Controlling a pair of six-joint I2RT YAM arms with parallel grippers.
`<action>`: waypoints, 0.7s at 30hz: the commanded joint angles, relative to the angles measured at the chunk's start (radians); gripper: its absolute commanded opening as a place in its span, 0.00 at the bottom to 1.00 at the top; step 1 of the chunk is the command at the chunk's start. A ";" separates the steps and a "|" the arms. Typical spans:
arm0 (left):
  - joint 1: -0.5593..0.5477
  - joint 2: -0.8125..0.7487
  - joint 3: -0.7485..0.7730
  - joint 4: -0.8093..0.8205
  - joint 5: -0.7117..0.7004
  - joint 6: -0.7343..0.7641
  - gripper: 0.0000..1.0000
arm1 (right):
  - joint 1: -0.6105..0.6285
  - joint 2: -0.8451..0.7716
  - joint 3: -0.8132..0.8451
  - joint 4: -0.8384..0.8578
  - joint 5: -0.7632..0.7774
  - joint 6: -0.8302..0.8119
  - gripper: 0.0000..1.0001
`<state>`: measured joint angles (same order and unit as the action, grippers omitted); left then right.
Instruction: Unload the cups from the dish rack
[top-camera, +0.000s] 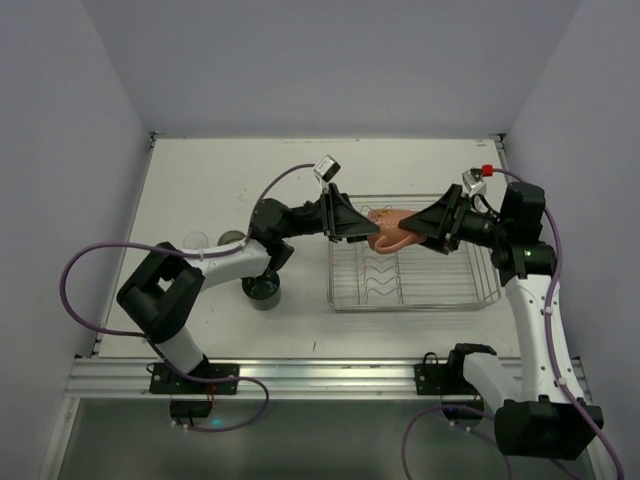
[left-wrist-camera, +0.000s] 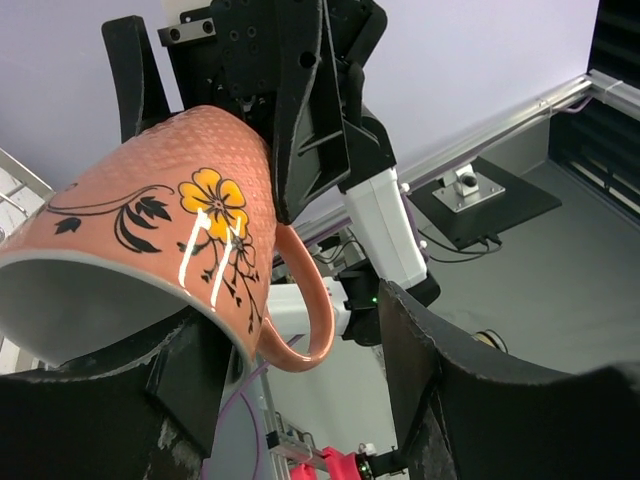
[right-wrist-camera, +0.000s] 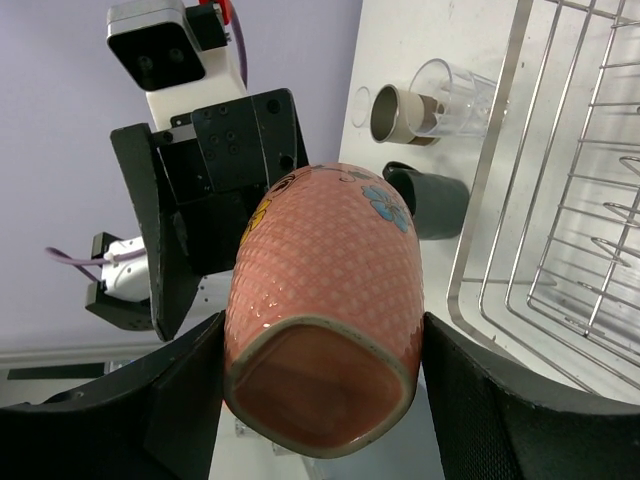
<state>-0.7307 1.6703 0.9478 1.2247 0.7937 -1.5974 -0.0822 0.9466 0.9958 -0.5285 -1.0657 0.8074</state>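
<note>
The pale desk (top-camera: 240, 180) carries the silver wire dish rack (top-camera: 410, 303) on its right half, zigzag dividers running down the rack's left part. The left arm (top-camera: 215, 265) reaches rightward and the right arm (top-camera: 535, 300) leftward, and they meet above the rack's far-left part. The right pincer (top-camera: 412, 230) is closed on the salmon-pink cup (top-camera: 390, 238): in its wrist view both fingers press against the sides of the cup near its base. The cup hangs in the air on its side over the rack, touching no wire, its handle and a yellow flower facing the left wrist camera. The left pincer (top-camera: 366, 230) is spread wide around the cup's rim end. One of its fingers lies at the cup's open mouth, the other stands well apart from the cup. On the desk left of the rack stand the dark grey mug (top-camera: 262, 290) nearer, and farther off the cream cup (top-camera: 232, 238) beside a clear tumbler (top-camera: 197, 240).
</note>
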 joint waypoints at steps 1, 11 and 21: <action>-0.013 0.012 0.028 0.038 -0.025 -0.006 0.61 | 0.016 -0.011 0.021 0.041 -0.036 0.004 0.00; -0.036 0.035 0.062 0.032 -0.027 -0.012 0.36 | 0.041 -0.015 0.023 0.045 -0.028 -0.002 0.00; -0.038 0.042 0.059 0.059 -0.008 -0.042 0.00 | 0.052 -0.019 0.037 -0.004 -0.002 -0.057 0.00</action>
<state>-0.7551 1.7176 0.9718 1.2179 0.7788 -1.6146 -0.0448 0.9451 0.9962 -0.5251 -1.0637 0.7921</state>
